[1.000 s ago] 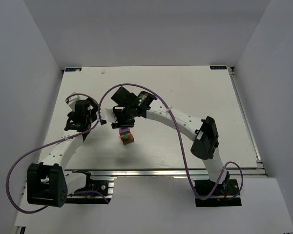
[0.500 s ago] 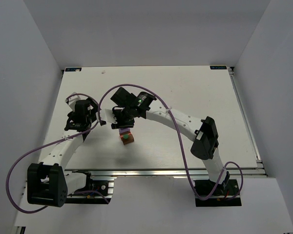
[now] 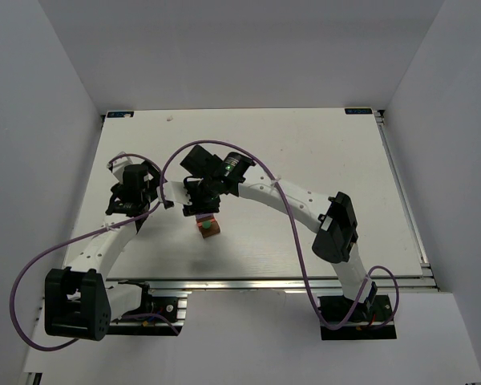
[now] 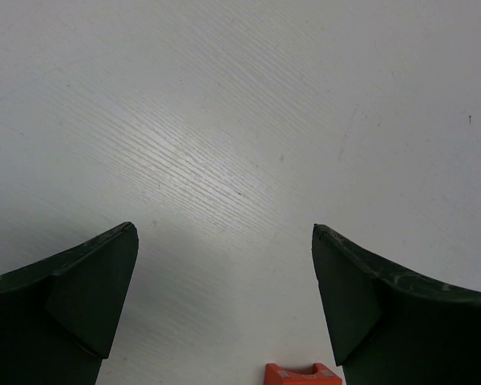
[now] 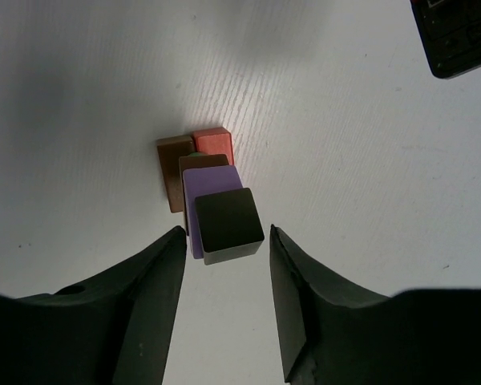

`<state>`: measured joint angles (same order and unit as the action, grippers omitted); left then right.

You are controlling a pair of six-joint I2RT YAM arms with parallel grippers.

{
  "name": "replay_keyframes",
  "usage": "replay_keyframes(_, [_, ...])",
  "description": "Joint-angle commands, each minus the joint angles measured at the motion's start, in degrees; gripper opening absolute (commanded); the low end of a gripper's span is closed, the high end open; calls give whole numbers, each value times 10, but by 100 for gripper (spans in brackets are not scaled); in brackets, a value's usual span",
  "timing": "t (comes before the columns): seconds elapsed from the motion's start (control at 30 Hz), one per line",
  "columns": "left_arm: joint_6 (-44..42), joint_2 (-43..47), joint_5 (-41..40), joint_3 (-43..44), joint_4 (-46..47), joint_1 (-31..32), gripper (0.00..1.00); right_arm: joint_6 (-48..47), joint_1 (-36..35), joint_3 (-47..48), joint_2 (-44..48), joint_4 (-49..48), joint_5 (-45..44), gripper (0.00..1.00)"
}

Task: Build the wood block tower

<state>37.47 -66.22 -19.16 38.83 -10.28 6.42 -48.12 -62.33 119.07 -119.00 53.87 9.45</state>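
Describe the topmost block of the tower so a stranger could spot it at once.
On the white table, left of centre toward the near edge, stands a small block tower. Its top piece, framed by the open right gripper, is a dark grey-brown cube resting on a lilac block. It alone is near-black; those below are lilac, brown and red-orange.

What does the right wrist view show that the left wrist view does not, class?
Only the right wrist view shows the wood block tower, a dark block on top, standing between the right gripper's parted fingers with a gap on each side. Only the left wrist view shows the wide-open left gripper and a small orange piece at its bottom edge. Both show the white table.
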Motion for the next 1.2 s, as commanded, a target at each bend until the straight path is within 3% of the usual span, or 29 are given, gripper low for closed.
replay_keyframes(0.0, [-5, 4, -11, -3, 2, -3, 98, -1, -2, -3, -2, -6, -7, 52])
replay_keyframes(0.47, [-3, 10, -11, -5, 2, -3, 98, -4, -6, -2, 10, -6, 2, 62])
replay_keyframes(0.53, [-3, 10, -11, -5, 1, -3, 98, -5, -9, 1, 17, -3, 7, 68])
replay_keyframes(0.57, [-2, 13, -11, -5, 1, -3, 98, -4, -9, 6, 21, 0, 13, 85])
replay_keyframes(0.6, [-1, 14, -11, -5, 1, -3, 98, -4, -10, 9, 25, 0, 18, 89])
replay_keyframes(0.77, [8, 19, -18, 0, -9, -3, 98, 19, -9, 7, 75, -22, 32, 89])
replay_keyframes(0.9, [17, 19, 2, 9, -14, -3, 98, 45, -2, -88, 146, -89, 17, 89])
replay_keyframes(1.03, [27, 35, -11, 15, -27, -3, 98, 141, 67, -177, 242, -168, 33, 89])
replay_keyframes(1.13, [33, 45, -11, 14, -28, -3, 98, 274, 179, -284, 314, -255, 94, 89])
replay_keyframes(1.17, [34, 46, -11, 15, -31, -3, 98, 366, 211, -320, 334, -318, 92, 89])
